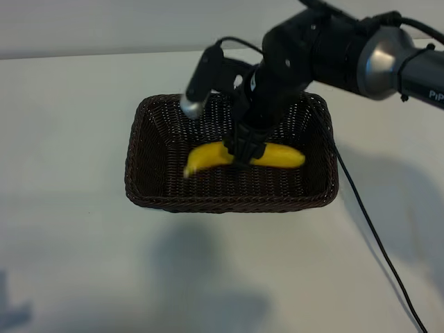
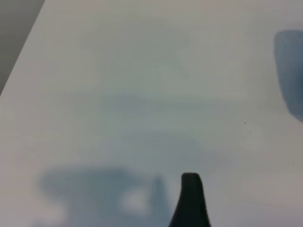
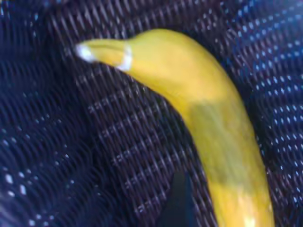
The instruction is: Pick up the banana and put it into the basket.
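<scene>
The yellow banana (image 1: 281,156) lies across the floor of the dark brown wicker basket (image 1: 229,202), its stem end pointing to the left. My right gripper (image 1: 248,149) reaches down into the basket and straddles the banana's middle. In the right wrist view the banana (image 3: 208,118) rests on the basket's weave (image 3: 118,142). One dark fingertip (image 3: 179,201) stands beside it, with a strip of wicker showing between them, so the jaws are open and off the fruit. The left wrist view shows one dark finger (image 2: 191,198) of the left gripper over bare table.
The basket sits mid-table on a pale surface (image 1: 83,243). A black cable (image 1: 374,236) trails from the right arm across the table toward the front right. The right arm's bulky links (image 1: 333,48) hang over the basket's back right corner.
</scene>
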You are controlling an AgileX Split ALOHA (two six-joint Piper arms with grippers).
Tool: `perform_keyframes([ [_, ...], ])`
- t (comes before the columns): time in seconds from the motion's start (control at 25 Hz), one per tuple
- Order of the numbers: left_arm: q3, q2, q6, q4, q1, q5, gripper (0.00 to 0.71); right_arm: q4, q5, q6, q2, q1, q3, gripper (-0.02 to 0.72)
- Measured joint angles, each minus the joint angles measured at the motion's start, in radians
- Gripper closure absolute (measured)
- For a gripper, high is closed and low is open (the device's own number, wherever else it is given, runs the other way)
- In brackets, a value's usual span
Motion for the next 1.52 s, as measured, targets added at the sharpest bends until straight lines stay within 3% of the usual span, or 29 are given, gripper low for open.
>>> perform_keyframes([
  [0.28,0.0,0.0,0.0,0.0,0.0,0.0,0.113,-0.002,0.292,0.225,0.0,-0.003,-0.245,0.111],
  [0.56,0.0,0.0,0.001,0.0,0.0,0.0,0.113,-0.052,0.326,0.416,0.0,-0.096,-0.312,0.122],
  [0.72,0.0,0.0,0.001,0.0,0.0,0.0,0.113,-0.126,0.356,0.579,0.018,-0.211,-0.312,0.123],
  [0.8,0.0,0.0,0.001,0.0,0.0,0.0,0.113,-0.144,0.376,0.629,0.036,-0.287,-0.312,0.124],
  [1.0,0.0,0.0,0.001,0.0,0.0,0.0,0.113,-0.144,0.401,0.634,0.062,-0.452,-0.311,0.125],
  [1.28,0.0,0.0,0.001,0.0,0.0,0.0,0.113,-0.142,0.422,0.547,0.064,-0.665,-0.311,0.125],
  [1.52,0.0,0.0,0.001,0.0,0.0,0.0,0.113,-0.07,0.425,0.52,0.064,-0.752,-0.311,0.128],
])
